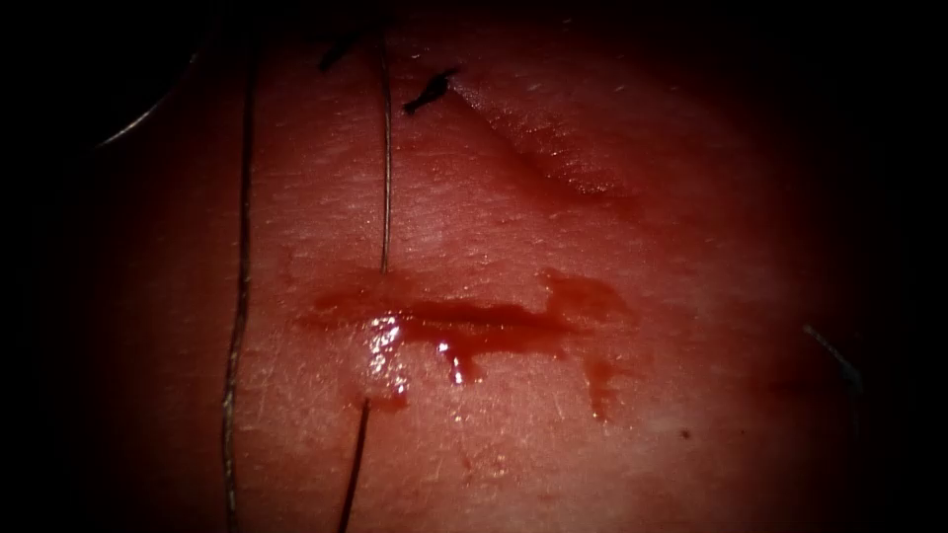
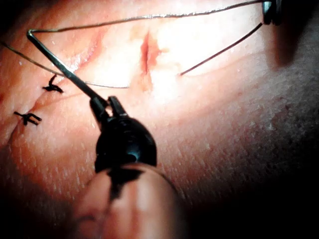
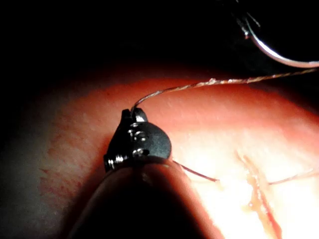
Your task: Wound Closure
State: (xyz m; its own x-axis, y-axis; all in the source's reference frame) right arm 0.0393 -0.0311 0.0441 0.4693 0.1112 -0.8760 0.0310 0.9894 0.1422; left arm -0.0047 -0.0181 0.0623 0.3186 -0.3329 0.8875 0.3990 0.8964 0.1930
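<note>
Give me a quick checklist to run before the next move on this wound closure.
1. Left tool holds the needle: ok, jaws shut on it far from its swaged end.
2. Needle out of the tissue: ok.
3. Right tool holds the thread: ok, jaws shut on it.
4. Thread passes through the tissue across the cut: ok.
5. Cut edges visible: not ok, red fluid covers them.
6. Thread free of tangles: cannot tell.
</note>
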